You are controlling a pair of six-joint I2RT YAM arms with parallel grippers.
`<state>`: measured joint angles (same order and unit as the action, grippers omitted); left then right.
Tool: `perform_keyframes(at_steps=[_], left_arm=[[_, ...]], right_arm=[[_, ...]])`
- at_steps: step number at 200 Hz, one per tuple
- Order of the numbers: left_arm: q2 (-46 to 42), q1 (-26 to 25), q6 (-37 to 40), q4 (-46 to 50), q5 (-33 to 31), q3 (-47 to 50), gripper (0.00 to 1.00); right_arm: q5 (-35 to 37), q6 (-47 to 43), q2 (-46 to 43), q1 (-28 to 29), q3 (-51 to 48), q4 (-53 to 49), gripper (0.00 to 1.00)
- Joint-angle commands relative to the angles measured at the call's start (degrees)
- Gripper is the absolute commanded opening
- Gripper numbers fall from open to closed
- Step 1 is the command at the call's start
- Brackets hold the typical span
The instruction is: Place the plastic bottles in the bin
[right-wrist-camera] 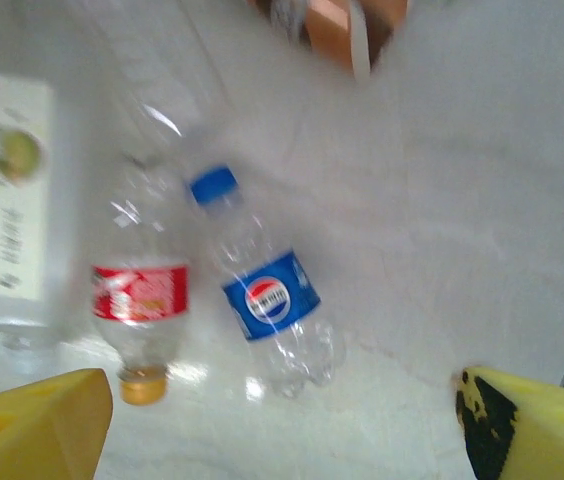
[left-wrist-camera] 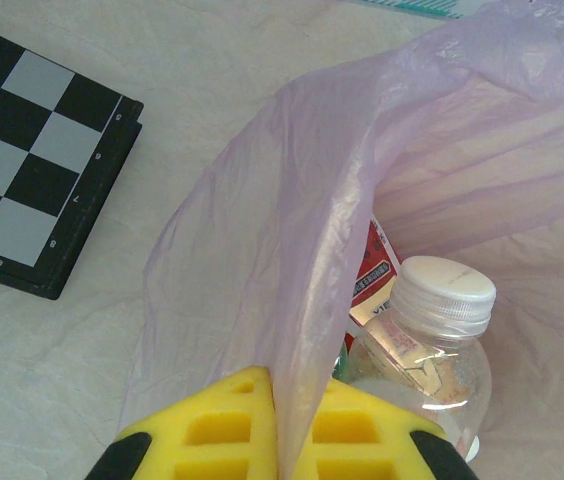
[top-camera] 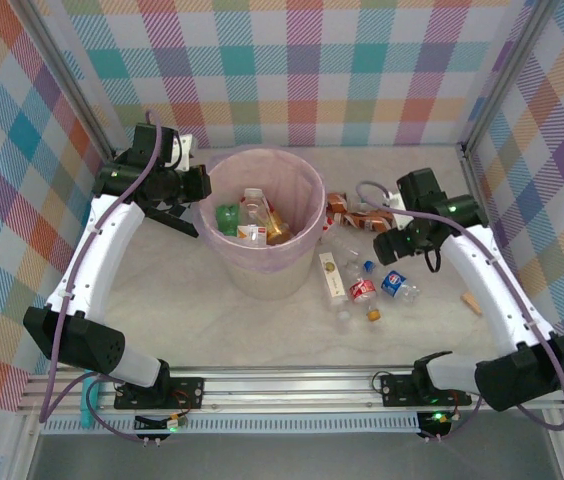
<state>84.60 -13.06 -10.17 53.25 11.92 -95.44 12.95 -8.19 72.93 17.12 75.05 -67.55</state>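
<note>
Plastic bottle point(right-wrist-camera: 267, 300) bears a blue Pepsi-logo label.

We note bright, even overhead light in top view; soft shadow beside bin point(top-camera: 262, 278) on tabletop point(top-camera: 212, 330). Right wrist view motion-blurred, glare spots by blue-label bottle point(right-wrist-camera: 267, 298). Left wrist view sharp; light glows through lilac bag point(left-wrist-camera: 332, 190).

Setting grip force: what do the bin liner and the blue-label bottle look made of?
The liner looks like thin, glossy lilac plastic film: translucent, creased, limp where the left gripper pinches it. The blue-label bottle seems clear, shiny thin plastic: the table shows through it, highlights glint on its base.
</note>
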Motion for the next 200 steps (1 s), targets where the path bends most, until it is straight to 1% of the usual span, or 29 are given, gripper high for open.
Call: perform_keyframes(at_steps=[1,28,45,68,104,150,189,200], left_arm=[[0.9,-0.4,-0.9,0.0,2.5,0.1,0.00],[0.9,-0.4,-0.4,0.6,2.2,-0.1,0.00],[0.9,-0.3,-0.3,0.8,2.1,-0.2,0.00],[0.5,-0.3,-0.2,1.0,1.9,-0.1,0.00],[0.3,0.1,0.0,1.4,1.8,-0.2,0.00],[0.5,0.1,-0.2,1.0,2.0,0.3,0.00],[0.5,0.1,-0.2,0.8,2.0,0.4,0.00],[0.5,0.2,-0.2,0.7,2.1,0.4,0.00]], right_arm=[[-2.6,-2.4,0.9,-2.5,-6.1,4.6,0.88],[-6.2,-3.4,4.3,-5.0,-12.3,8.0,0.86],[-7.2,-3.3,8.1,-5.6,-12.5,8.8,0.84],[-9.1,-3.9,11.6,-6.8,-14.5,11.7,0.83],[-8.2,-4.9,15.9,-8.4,-17.9,15.5,0.83],[-6.9,-4.7,20.3,-9.7,-19.7,18.5,0.83],[-7.4,-4.0,22.0,-10.6,-19.0,19.6,0.76],[-7.8,-3.9,22.1,-10.8,-18.7,19.7,0.71]])
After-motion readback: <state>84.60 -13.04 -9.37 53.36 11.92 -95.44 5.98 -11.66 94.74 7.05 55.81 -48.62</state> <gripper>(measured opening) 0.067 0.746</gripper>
